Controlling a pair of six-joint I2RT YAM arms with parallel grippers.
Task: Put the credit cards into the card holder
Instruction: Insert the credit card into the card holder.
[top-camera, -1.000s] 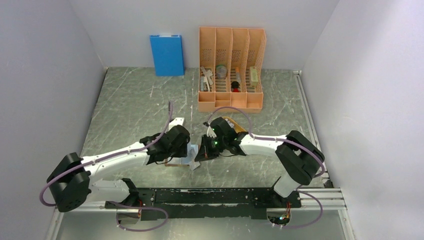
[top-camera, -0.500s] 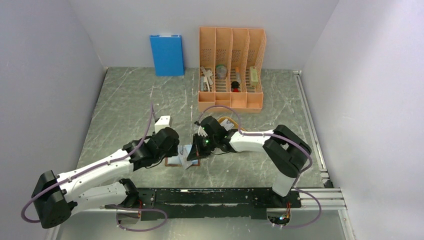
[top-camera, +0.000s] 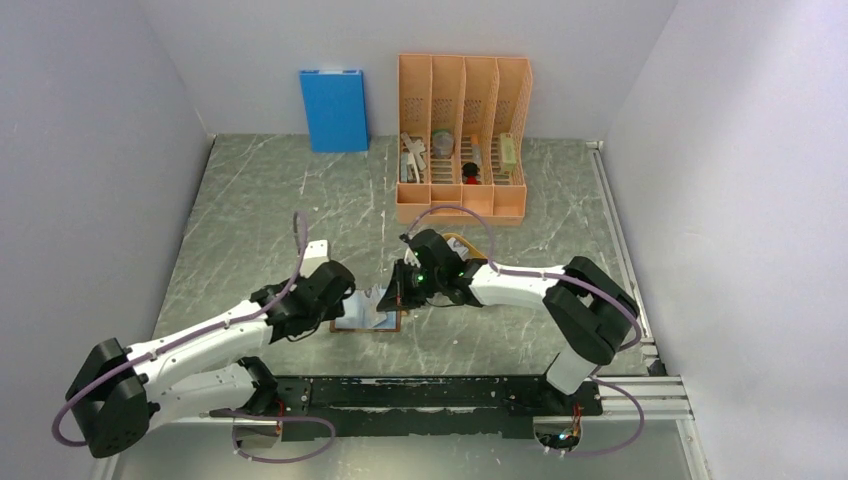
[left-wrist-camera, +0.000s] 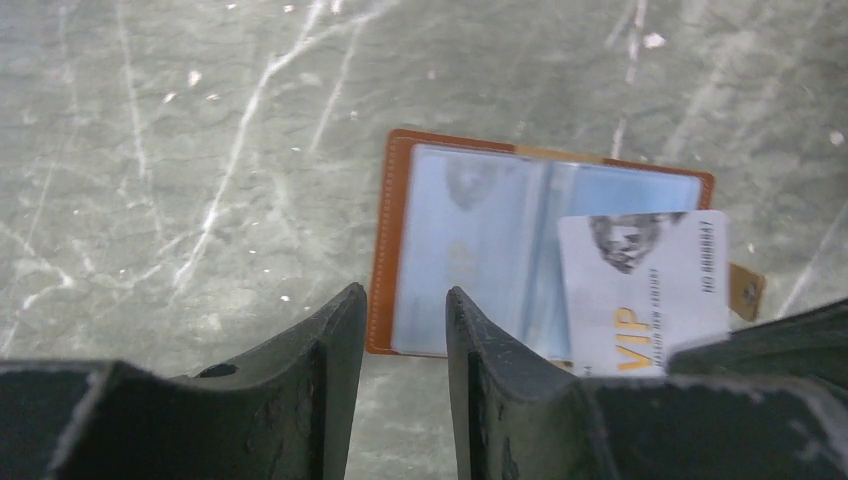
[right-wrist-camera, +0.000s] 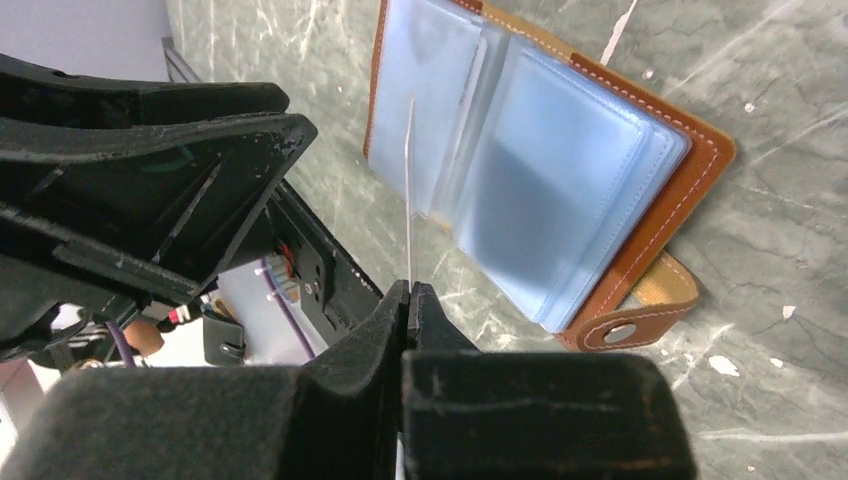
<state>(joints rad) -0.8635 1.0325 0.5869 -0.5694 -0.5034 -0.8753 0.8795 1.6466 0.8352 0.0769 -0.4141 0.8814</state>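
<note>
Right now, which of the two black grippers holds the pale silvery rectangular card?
The right gripper, shut on the card's edge; the left gripper stands open, holding nothing.

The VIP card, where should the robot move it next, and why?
Probably the right pincer should ease the card edge-first down into a clear sleeve of the open card holder. The card is pinched on edge over the sleeves and does not look tucked into one yet.

clear: far-left table (top-camera: 260, 200) | obst: left gripper (left-wrist-camera: 403, 298), right gripper (right-wrist-camera: 410, 288) flank card holder (left-wrist-camera: 460, 250); organizer (top-camera: 462, 140) behind
</note>
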